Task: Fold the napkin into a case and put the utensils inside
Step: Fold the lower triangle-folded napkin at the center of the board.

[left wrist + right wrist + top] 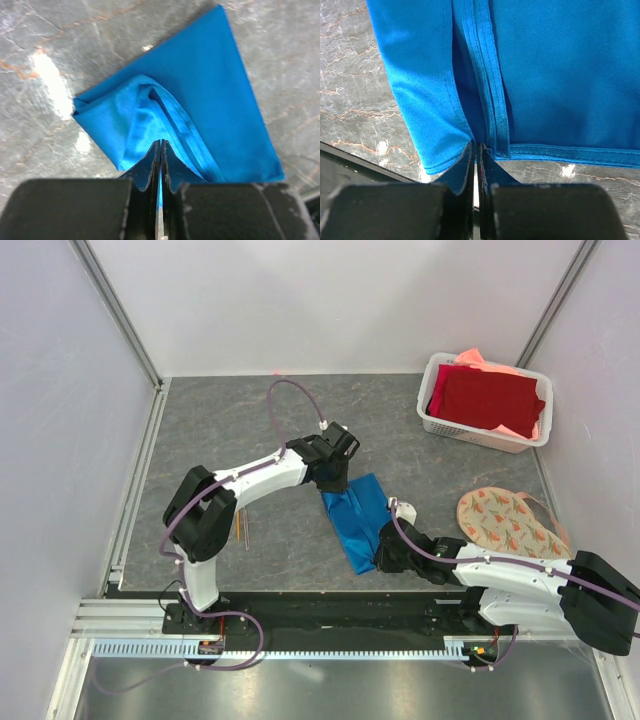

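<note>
Grey marbled worktop fills the floor of a pale-walled cell, with both arms reaching in over it. Between them lies the napkin, folded to a narrow blue strip. Its long axis runs far to near, with the near end leaning a little to the robot's right.

The left end effector sits at the strip's far end and the right end effector at its near end. From each one the cloth stretches straight ahead, toward the other.

In the left wrist view the jaws are pressed together with a sliver of blue between them, holding nothing, above a loose upper layer that lies in a ridge on the napkin. In the right wrist view the jaws are likewise closed, at the near hem where the folded edges meet. They appear to nip the cloth, though little of it shows between them.

Any further fold would likely have to go across that shared axis.

The utensils, thin orange sticks, lie well to the left of the left end effector, beside that arm's elbow, so the left arm is nearer. They point far to near, roughly parallel with the strip.
</note>
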